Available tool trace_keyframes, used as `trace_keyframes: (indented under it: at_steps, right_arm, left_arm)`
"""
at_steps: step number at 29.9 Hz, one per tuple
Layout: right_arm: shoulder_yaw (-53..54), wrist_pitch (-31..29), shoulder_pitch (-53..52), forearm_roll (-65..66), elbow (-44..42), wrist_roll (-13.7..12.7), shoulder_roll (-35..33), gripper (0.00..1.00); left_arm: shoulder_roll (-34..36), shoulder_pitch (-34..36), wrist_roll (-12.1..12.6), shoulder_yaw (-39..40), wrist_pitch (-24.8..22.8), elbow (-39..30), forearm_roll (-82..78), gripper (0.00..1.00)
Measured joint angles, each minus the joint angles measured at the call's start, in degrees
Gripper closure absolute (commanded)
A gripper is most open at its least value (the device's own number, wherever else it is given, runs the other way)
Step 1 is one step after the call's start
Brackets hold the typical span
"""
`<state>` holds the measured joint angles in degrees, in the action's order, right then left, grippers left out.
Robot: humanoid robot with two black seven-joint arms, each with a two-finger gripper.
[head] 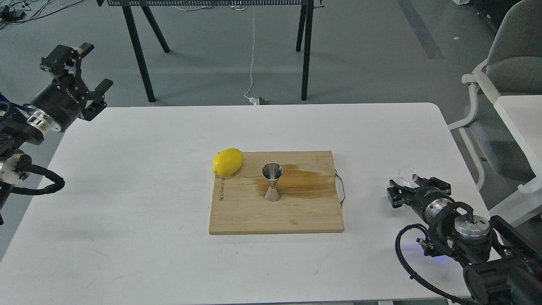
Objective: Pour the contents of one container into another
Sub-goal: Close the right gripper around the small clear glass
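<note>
Right gripper [407, 183] jaw state unclear beside glass cup [407, 174], left gripper [87, 67] spread apart, jigger [272, 182] upright, axis vertical

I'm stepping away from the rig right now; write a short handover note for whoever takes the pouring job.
Left pincer: open, empty, raised past the table's left edge.
Right pincer: at the glass cup on the table's right side; grip unclear.
Steel jigger stands upright on the cutting board, beside a wet stain; lemon at the board's corner.
Done: cup reached.
Left: lift it, pour into jigger.
</note>
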<state>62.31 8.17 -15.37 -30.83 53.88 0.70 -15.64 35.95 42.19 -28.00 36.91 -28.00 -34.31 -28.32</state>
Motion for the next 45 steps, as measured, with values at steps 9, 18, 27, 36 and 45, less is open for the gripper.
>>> trace_keyframes:
  at_steps: [9,18,27,36,45]
  right_arm:
    - [0.0,-0.3,0.0,0.1,0.1,0.0,0.0,0.43]
    - [0.0,-0.5,0.1,0.1,0.1,0.0,0.0,0.46]
    - [0.0,-0.5,0.1,0.8,0.3,0.0,-0.1,0.48]
    - [0.0,-1.1,0.1,1.5,0.9,0.0,0.0,0.49]
    - [-0.1,-1.7,0.2,2.9,1.0,0.0,0.2,0.50]
  left_arm:
    - [0.0,0.0,0.0,0.0,0.0,0.6,0.0,0.00]
    - [0.0,0.0,0.0,0.0,0.0,0.7,0.0,0.00]
    - [0.0,-0.2,0.0,0.0,0.0,0.7,0.0,0.00]
    - [0.0,-0.3,0.0,0.0,0.0,0.7,0.0,0.00]
    - [-0.1,-0.3,0.0,0.0,0.0,0.7,0.0,0.00]
